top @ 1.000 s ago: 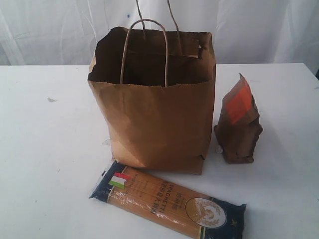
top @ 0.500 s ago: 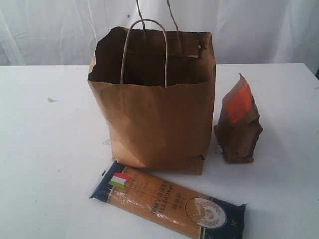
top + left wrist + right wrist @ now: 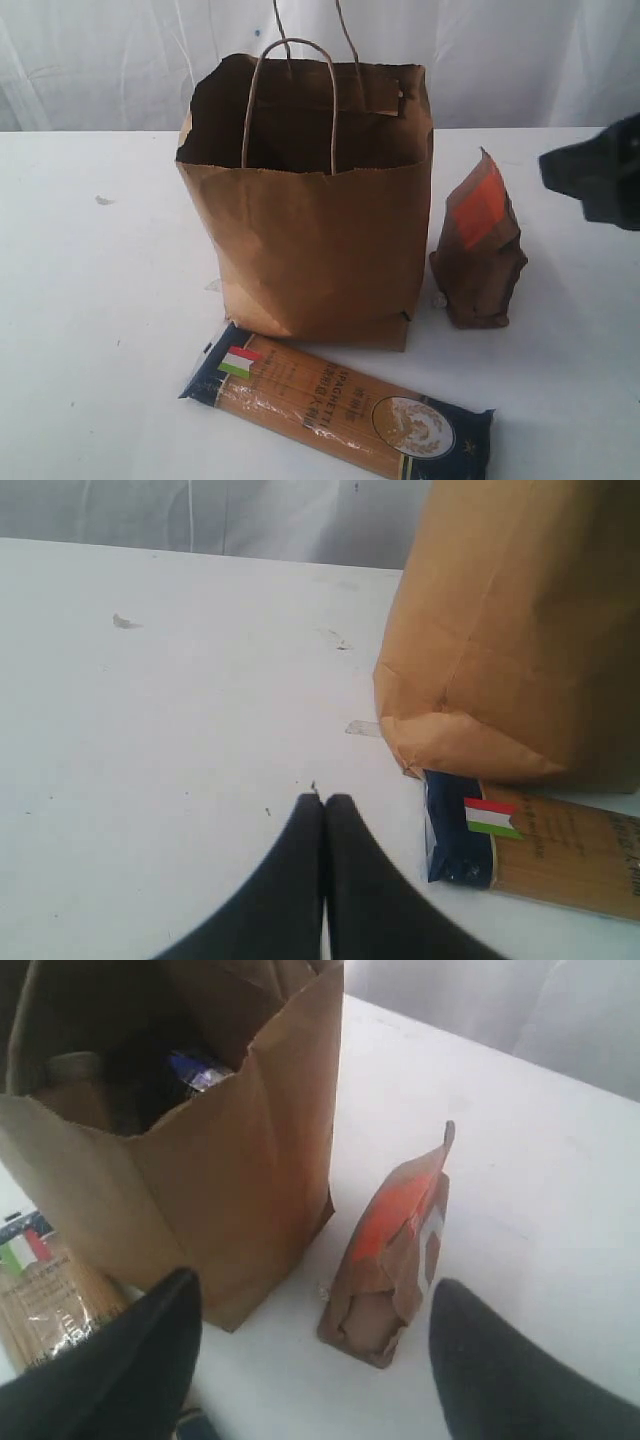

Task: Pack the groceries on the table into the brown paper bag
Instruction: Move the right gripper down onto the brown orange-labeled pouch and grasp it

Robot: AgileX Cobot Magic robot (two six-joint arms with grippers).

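Only the right wrist camera saw inside the bag (image 3: 230, 1160). Spaghetti (image 3: 330, 400) lay flat, lengthwise across its front. Left gripper (image 3: 323, 802) was clenched empty, right gripper (image 3: 317, 1285) spread, empty.

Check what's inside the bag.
The right wrist view looks into the bag: a blue-and-white item shows in the dark, too unclear to identify. Whatever else lies deeper is hidden by shadow and the walls.

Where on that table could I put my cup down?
In the exterior view, the widest bare patch is the table left of the brown paper bag. Right of the pouch is bare too, but the open right gripper hangs near it. Crowded: the gaps between bag and pouch, bag and spaghetti pack.
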